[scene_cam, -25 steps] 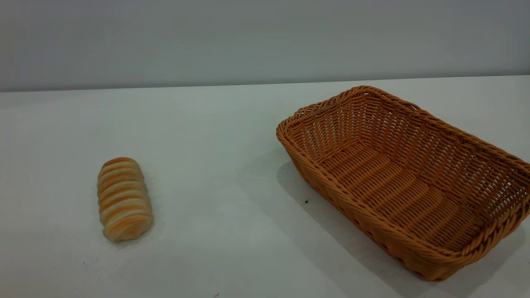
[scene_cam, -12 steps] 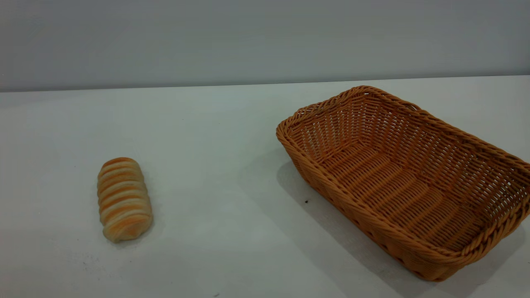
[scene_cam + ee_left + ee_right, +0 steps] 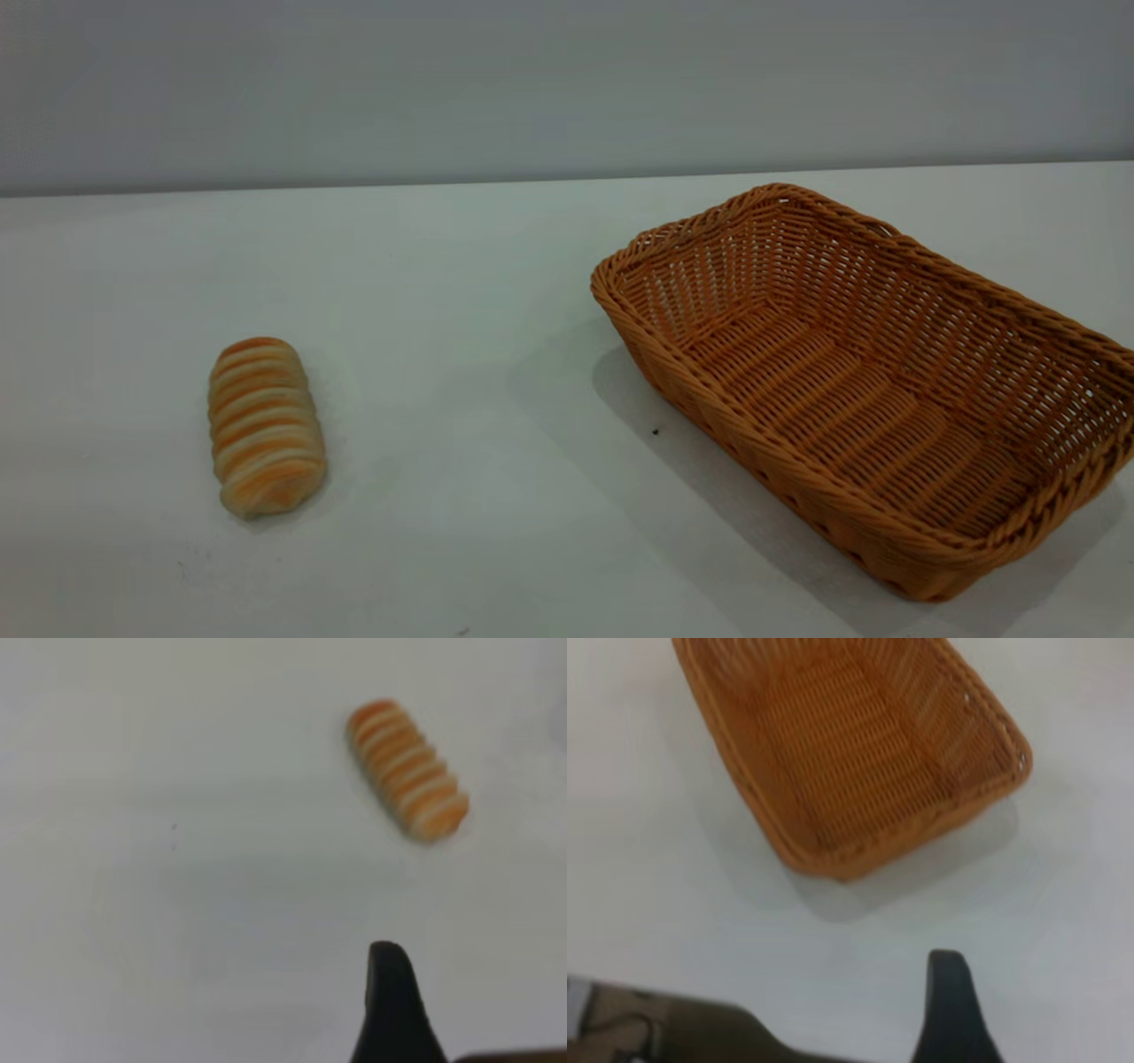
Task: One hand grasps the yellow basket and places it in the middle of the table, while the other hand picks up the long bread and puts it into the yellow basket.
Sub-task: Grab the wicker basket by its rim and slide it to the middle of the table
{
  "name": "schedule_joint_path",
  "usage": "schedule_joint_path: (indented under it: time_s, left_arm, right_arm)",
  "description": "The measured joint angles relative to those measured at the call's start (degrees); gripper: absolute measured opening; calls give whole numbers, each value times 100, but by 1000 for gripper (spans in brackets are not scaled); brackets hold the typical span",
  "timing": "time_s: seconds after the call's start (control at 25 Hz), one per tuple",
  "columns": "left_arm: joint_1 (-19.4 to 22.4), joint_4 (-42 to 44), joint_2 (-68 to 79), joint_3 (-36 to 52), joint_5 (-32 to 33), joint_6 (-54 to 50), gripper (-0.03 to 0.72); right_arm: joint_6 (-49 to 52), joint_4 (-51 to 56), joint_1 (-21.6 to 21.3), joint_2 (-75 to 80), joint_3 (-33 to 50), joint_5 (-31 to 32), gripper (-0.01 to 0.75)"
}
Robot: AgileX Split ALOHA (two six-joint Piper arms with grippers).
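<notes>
The basket [image 3: 864, 381] sits empty on the table [image 3: 461, 292] at the right side of the outside view, not yet in the middle, and nothing grips it. The bread [image 3: 264, 425] lies on its own at the left, well apart from the basket, so neither half of the job appears to have begun: the basket has to be grasped and moved to the centre, then the bread lifted and put inside. The right gripper [image 3: 950, 1010] hangs above the table with the basket ahead of its jaws and clear of them; only one dark finger shows, so I cannot tell how the jaws stand. The left gripper [image 3: 394, 1005] is likewise above bare table, the bread ahead of it and apart; its jaws cannot be judged either.
</notes>
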Motion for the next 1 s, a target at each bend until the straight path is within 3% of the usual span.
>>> schedule_joint_path:
  time_s: [0.32, 0.52, 1.0]
  left_arm:
    - [-5, -217, 2503, -24, -1820, -312, 541]
    - [-5, -248, 3785, -24, -2639, -324, 541]
    - [-5, -650, 4209, -24, -2770, -324, 541]
  right_arm:
    - [595, 110, 0, 2346, -5, -1672, 499]
    - [784, 449, 0, 4190, -255, -2133, 499]
    - [1307, 724, 0, 6798, -838, -3007, 499]
